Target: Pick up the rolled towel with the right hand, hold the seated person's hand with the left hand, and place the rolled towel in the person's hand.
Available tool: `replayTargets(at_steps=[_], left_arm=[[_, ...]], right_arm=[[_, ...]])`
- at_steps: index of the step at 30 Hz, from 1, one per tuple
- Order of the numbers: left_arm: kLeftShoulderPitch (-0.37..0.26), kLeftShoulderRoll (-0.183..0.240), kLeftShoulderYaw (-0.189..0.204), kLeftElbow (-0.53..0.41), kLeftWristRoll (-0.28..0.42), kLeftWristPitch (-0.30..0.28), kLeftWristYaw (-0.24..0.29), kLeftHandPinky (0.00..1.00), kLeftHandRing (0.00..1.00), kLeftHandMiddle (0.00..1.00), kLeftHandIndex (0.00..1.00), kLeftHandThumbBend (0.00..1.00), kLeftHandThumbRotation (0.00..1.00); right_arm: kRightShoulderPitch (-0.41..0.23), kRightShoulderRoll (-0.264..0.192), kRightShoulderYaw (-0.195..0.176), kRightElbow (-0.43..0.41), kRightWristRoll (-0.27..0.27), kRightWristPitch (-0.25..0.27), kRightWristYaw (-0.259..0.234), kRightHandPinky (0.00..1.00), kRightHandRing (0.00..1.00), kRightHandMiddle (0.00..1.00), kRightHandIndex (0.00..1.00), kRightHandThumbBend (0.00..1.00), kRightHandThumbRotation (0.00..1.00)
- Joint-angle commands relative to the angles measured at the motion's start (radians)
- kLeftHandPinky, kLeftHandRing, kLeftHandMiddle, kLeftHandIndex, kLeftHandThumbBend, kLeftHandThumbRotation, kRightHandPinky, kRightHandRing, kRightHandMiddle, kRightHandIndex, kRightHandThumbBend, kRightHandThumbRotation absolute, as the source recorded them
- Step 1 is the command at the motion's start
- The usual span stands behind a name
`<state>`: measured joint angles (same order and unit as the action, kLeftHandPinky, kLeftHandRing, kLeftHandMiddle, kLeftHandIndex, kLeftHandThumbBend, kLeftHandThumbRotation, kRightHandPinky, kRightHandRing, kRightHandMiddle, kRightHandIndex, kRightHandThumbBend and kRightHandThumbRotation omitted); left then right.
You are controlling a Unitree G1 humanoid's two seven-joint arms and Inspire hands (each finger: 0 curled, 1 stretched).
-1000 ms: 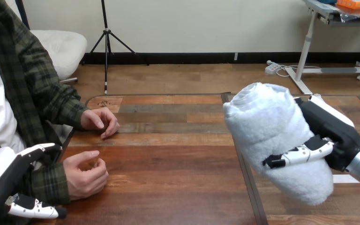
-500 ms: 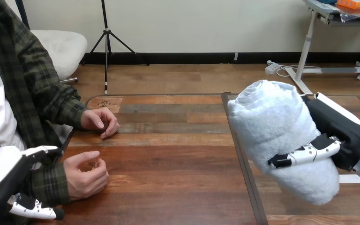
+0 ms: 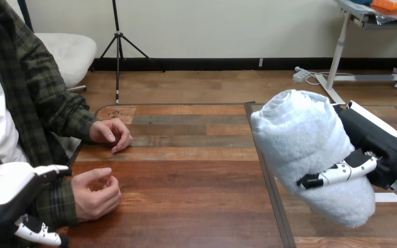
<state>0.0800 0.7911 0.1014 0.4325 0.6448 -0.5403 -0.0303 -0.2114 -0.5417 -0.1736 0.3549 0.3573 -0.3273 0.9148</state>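
My right hand (image 3: 377,150) is shut on the rolled white towel (image 3: 310,150) and holds it tilted in the air over the right half of the table. At the bottom left, my left hand (image 3: 2,191) sits open beside the person's sleeved forearm (image 3: 57,199), thumb above it and fingers (image 3: 36,233) below it. I cannot tell whether it touches the sleeve. The person's nearer hand (image 3: 95,192) rests loosely curled on the table, just right of my left hand. The person's farther hand (image 3: 111,133) lies on the table further back.
The wooden table (image 3: 186,196) has a dark seam (image 3: 269,175) running front to back under the towel. The person sits at the left side.
My right hand has carried the towel slightly to the right. My left hand has sunk a little lower beside the forearm. The person's hands have barely moved.
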Motion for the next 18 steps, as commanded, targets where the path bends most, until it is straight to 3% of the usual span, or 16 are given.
replayTargets(at_steps=[1,12,15,18], left_arm=[[-0.063,0.06,-0.046,0.006,0.057,0.023,0.025,0.78,0.84,0.84,0.83,1.0,0.23],[-0.101,0.085,-0.112,0.039,0.145,0.045,0.084,0.77,0.82,0.82,0.81,1.0,0.27],[-0.108,0.097,-0.128,0.019,0.155,0.078,0.041,0.78,0.83,0.83,0.82,1.0,0.28],[-0.116,0.109,-0.149,0.015,0.196,0.095,0.07,0.77,0.82,0.82,0.82,1.0,0.27]], right_arm=[[-0.028,-0.005,-0.038,-0.068,0.044,-0.028,0.008,0.18,0.26,0.37,0.44,0.82,0.0],[-0.006,-0.013,-0.046,-0.121,0.07,-0.008,0.016,0.18,0.26,0.37,0.43,0.82,0.0],[-0.002,-0.015,-0.049,-0.126,0.081,-0.004,0.024,0.18,0.26,0.37,0.43,0.82,0.0],[0.005,-0.019,-0.052,-0.14,0.084,0.002,0.022,0.18,0.26,0.37,0.43,0.82,0.0]])
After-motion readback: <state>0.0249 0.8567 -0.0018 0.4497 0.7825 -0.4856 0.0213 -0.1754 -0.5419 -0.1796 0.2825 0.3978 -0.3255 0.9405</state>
